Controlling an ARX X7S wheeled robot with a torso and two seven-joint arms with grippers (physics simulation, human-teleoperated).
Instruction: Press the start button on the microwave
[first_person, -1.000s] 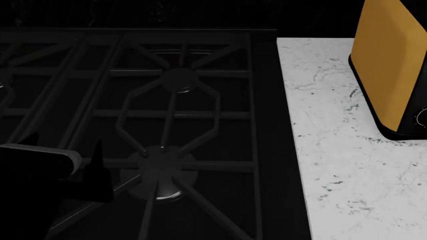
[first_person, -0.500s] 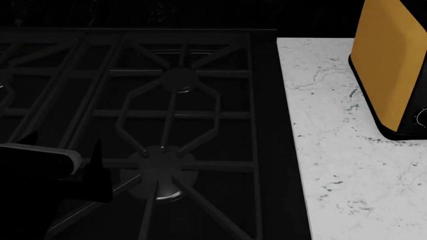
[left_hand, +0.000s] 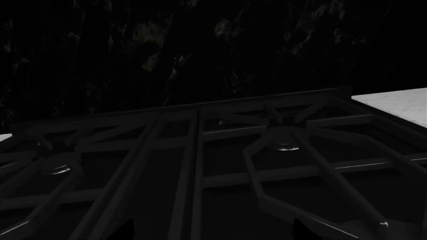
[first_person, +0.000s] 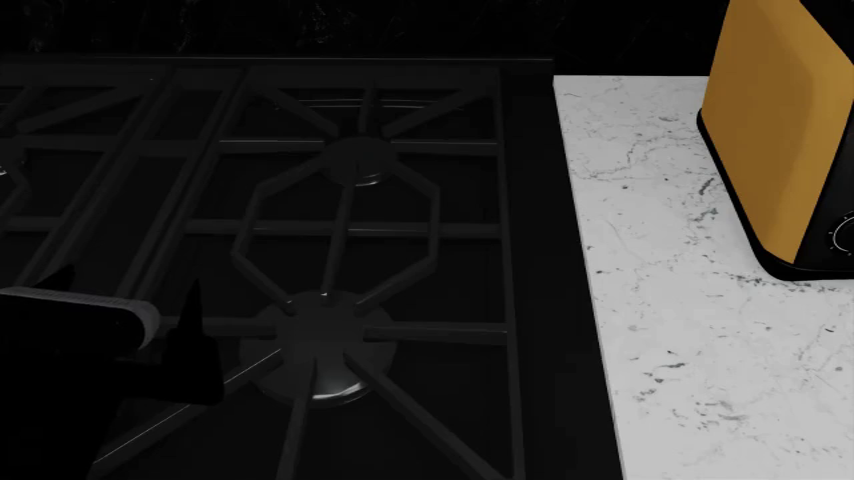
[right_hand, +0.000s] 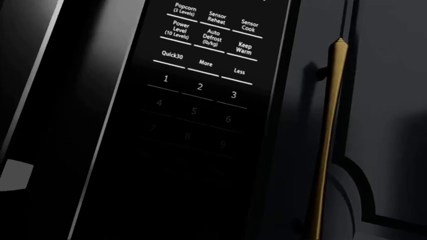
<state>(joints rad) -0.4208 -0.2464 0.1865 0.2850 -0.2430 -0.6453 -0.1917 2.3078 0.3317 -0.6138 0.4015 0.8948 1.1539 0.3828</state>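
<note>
I was still on the approach: the microwave's keypad (right_hand: 200, 85) filled my right wrist view, start button unseen. Neither claw's state was discernible. Next, I'd find and press start.

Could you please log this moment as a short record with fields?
setting: dark stove beside a white marble counter
on counter: orange appliance with a dial at its base
left arm: low over the stove's near left corner; jaws not clearly seen
right wrist view: faces the microwave keypad, with keys such as Quick30 and digits
start button: not legible; the lower keypad is too dark
beside keypad: brass handle on a dark cabinet
contact: none visible
</note>
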